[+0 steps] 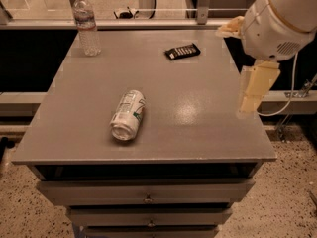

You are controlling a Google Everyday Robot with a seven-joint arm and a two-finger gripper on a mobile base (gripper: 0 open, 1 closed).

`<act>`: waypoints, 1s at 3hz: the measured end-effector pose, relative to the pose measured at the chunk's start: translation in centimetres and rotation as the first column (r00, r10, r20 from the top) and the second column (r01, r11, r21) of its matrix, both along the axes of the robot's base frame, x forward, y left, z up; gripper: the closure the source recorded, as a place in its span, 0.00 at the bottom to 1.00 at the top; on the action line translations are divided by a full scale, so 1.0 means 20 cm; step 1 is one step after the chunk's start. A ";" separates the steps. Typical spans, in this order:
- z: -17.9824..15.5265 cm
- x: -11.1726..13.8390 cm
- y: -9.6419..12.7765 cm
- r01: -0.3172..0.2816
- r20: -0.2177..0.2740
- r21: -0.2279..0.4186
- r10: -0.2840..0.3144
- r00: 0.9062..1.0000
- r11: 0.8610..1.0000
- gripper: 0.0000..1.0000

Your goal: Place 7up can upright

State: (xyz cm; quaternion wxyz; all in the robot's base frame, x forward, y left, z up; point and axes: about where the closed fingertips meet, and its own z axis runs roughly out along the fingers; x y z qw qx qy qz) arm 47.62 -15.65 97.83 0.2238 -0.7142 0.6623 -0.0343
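Observation:
The 7up can [128, 114], white and silver with green print, lies on its side on the grey table top [198, 113], left of the middle, with its silver end toward the front edge. My gripper [253, 89] hangs from the white arm [282, 19] over the table's right edge. It is well to the right of the can, apart from it and above the surface. It holds nothing that I can see.
A clear plastic water bottle [86, 25] stands upright at the back left corner. A small black flat object [182, 51] lies at the back, right of centre. Drawers [147, 198] sit below the front edge. A cable [292, 95] hangs to the right.

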 end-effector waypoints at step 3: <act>-0.28 0.17 0.62 -0.654 0.047 -0.063 0.656 0.753 0.754 0.00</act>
